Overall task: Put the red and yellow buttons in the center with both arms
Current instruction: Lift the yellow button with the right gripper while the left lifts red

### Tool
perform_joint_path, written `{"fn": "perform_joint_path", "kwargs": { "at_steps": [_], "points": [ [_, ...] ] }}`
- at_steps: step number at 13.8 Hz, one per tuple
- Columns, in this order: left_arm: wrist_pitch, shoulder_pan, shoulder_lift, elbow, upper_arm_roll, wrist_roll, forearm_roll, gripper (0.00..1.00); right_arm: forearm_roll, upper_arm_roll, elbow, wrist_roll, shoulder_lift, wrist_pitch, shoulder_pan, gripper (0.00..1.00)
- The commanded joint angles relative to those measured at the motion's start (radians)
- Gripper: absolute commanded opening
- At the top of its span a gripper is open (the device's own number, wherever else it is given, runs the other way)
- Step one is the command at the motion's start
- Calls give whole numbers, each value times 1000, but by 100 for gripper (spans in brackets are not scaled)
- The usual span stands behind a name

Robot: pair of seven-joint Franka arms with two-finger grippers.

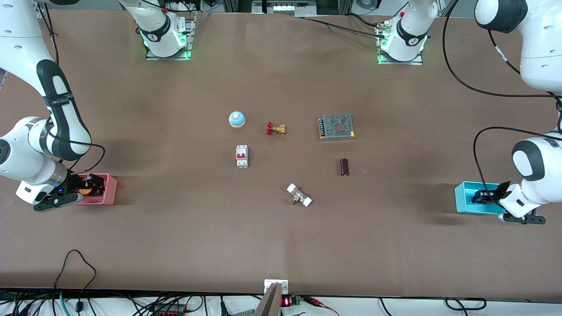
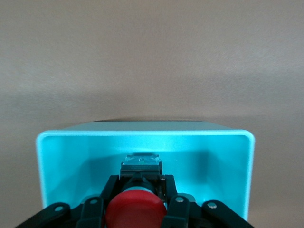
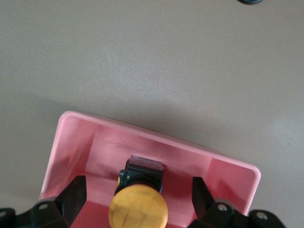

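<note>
The red button (image 2: 135, 209) sits in a cyan bin (image 2: 142, 137) at the left arm's end of the table. My left gripper (image 2: 140, 185) is down in the bin (image 1: 466, 197), its fingers (image 2: 110, 190) pressed against the button's black body. The yellow button (image 3: 138, 205) stands in a pink bin (image 3: 156, 140) at the right arm's end. My right gripper (image 3: 137, 186) is open, one finger on each side of the button with wide gaps. In the front view the right gripper (image 1: 88, 188) is in the pink bin (image 1: 107, 193) and the orange-yellow cap (image 1: 86, 191) shows.
Around the middle of the brown tabletop lie a blue-and-white bell (image 1: 236, 119), a red-handled brass valve (image 1: 275, 129), a white breaker (image 1: 242, 156), a mesh-covered power supply (image 1: 336, 126), a dark cylinder (image 1: 344, 167) and a white-ended fitting (image 1: 299, 195).
</note>
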Motion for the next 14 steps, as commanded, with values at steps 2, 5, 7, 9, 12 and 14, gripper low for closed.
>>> {"fn": "perform_joint_path", "kwargs": {
  "at_steps": [2, 5, 7, 9, 12, 14],
  "points": [
    [-38, 0, -185, -106, 0, 31, -7, 29, -17, 10, -14, -4, -4, 15, -13, 78],
    [-139, -23, -277, -115, -10, 16, -13, 27, -18, 10, -14, -10, -4, 15, -13, 60],
    [-203, -57, -334, -184, -15, -40, -19, 27, -18, 10, -14, -12, -4, 15, -13, 52],
    [-208, -83, -411, -298, -47, -97, -45, 27, -33, 10, -14, -13, -4, 14, -13, 42],
    [-207, -84, -466, -408, -151, -237, -46, 25, -38, 10, -11, -25, -10, 12, -13, 36],
    [-193, -95, -469, -445, -194, -253, -46, 25, -40, 10, -8, -33, -38, -5, -10, 36]
  ]
}}
